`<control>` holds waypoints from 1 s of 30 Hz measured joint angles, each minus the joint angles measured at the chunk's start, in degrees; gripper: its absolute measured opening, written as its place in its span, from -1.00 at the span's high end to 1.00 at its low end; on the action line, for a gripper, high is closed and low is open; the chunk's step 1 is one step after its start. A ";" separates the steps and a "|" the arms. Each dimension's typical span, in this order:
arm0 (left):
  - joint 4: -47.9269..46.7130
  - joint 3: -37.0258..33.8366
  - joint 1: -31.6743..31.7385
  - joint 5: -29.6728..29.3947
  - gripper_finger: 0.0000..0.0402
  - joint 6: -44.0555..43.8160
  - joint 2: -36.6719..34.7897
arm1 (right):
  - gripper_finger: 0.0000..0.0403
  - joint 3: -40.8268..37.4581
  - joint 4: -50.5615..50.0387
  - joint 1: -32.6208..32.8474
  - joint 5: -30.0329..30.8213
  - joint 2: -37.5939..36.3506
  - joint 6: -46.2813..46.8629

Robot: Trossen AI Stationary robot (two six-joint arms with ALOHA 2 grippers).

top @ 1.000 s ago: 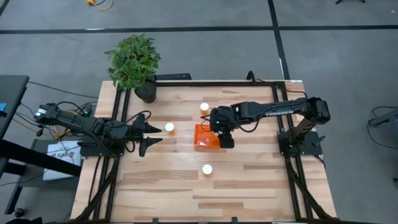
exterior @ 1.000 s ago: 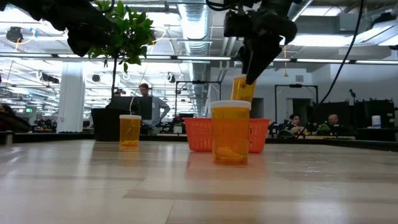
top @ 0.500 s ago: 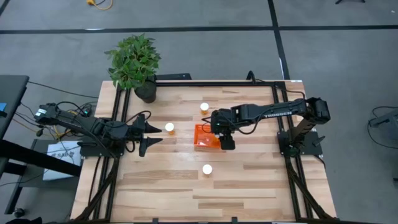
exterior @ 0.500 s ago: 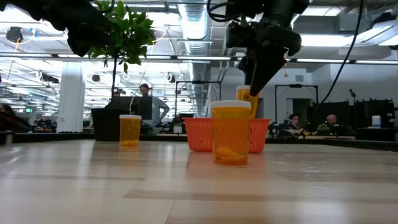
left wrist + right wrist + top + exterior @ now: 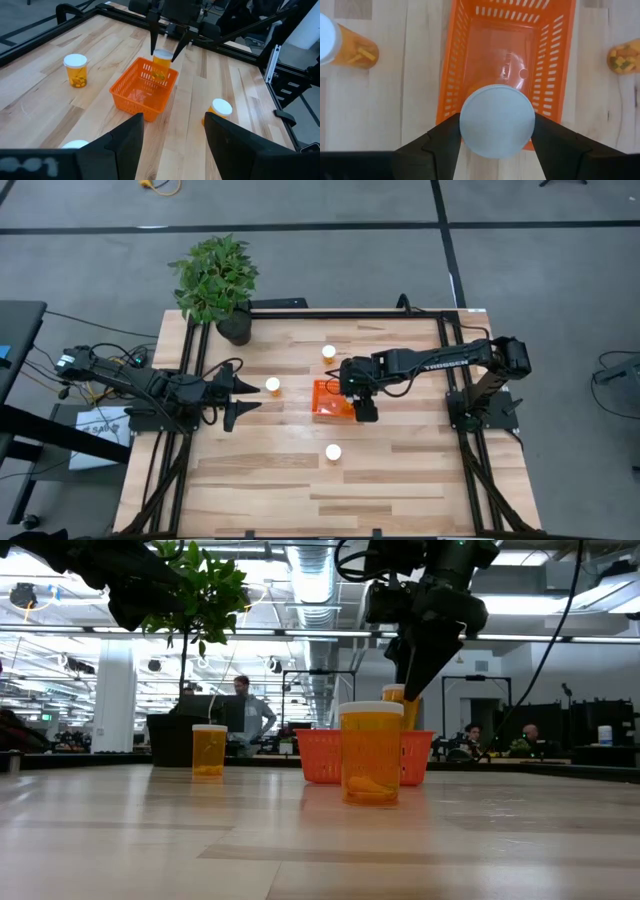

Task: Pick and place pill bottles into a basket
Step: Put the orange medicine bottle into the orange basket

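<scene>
The orange basket [image 5: 328, 401] stands at the table's middle. My right gripper [image 5: 354, 394] is above the basket's right end, shut on one pill bottle [image 5: 161, 59], whose white cap [image 5: 497, 121] shows in the middle of the right wrist view. Three other bottles stand upright on the table: one left of the basket [image 5: 272, 385], one beyond it [image 5: 328, 352], one nearer [image 5: 333, 451]. My left gripper [image 5: 248, 394] is open and empty at the table's left, its fingertips just short of the left bottle. My right gripper pinches the bottle at its top, by the white cap [image 5: 162, 53], between its two fingers [image 5: 436, 144]. The fingers come from above, pointing down. The bottle hangs upright below them [image 5: 400, 708], its lower part inside the basket's right end.
A potted plant [image 5: 215, 280] stands at the table's far left corner. Black frame rails [image 5: 190, 350] run along the table's left, right and far edges. Bare wood lies in front of the basket. People show in the room behind the table in the low view [image 5: 245, 710].
My right gripper has gone down toward the basket with the bottle still held. The bottle, tilted and above the basket's rim a second ago, now hangs more upright and lower, with its bottom in the basket.
</scene>
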 joint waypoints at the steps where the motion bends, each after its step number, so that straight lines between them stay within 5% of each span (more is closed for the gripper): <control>1: 0.00 -0.01 0.01 0.00 0.01 0.00 0.00 | -0.07 0.08 0.16 0.00 -0.02 0.66 -0.15; 12: -0.57 -0.01 -0.01 1.61 0.01 -0.72 0.04 | -0.07 2.12 -0.47 1.44 -1.22 8.78 -2.71; 30: -1.51 -0.01 -0.01 2.82 0.01 -0.70 0.04 | -0.21 3.08 -1.51 1.53 -1.44 9.22 -4.14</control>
